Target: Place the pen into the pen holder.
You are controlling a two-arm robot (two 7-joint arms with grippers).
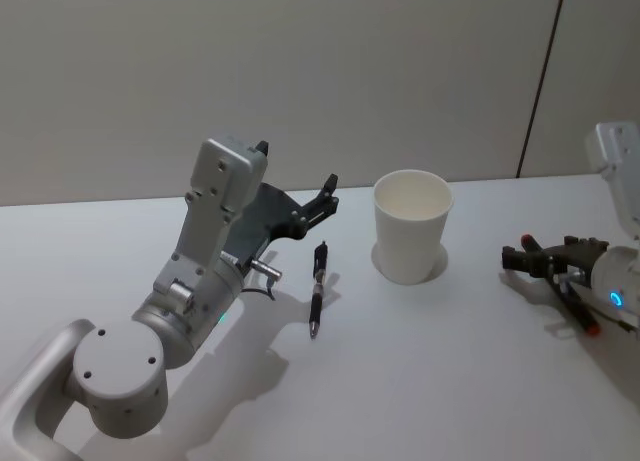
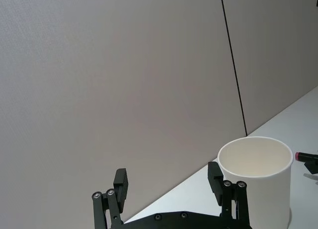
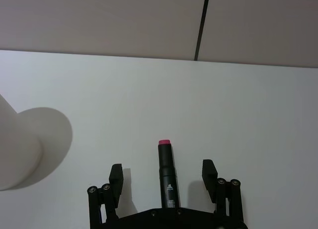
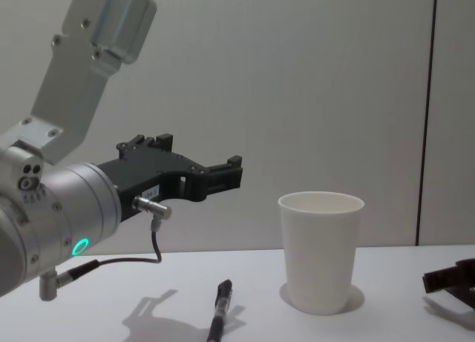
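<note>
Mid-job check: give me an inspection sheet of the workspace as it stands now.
Surface: white table, no spills seen.
Job's things: paper cup upright, no pen in it; black pen flat to its left, apart; pink-ended pen flat between the open fingers of the right gripper.
Clutter: nothing seen.
Grippers: left gripper open, raised off the table, left of the cup; right gripper low.
Cables: thin cable at left wrist.
Surroundings: plain wall, dark vertical seam.

Head camera looks steeply down on the table (image 1: 450,401); chest camera looks low across it, nearer; both share the paper cup (image 1: 411,231).
</note>
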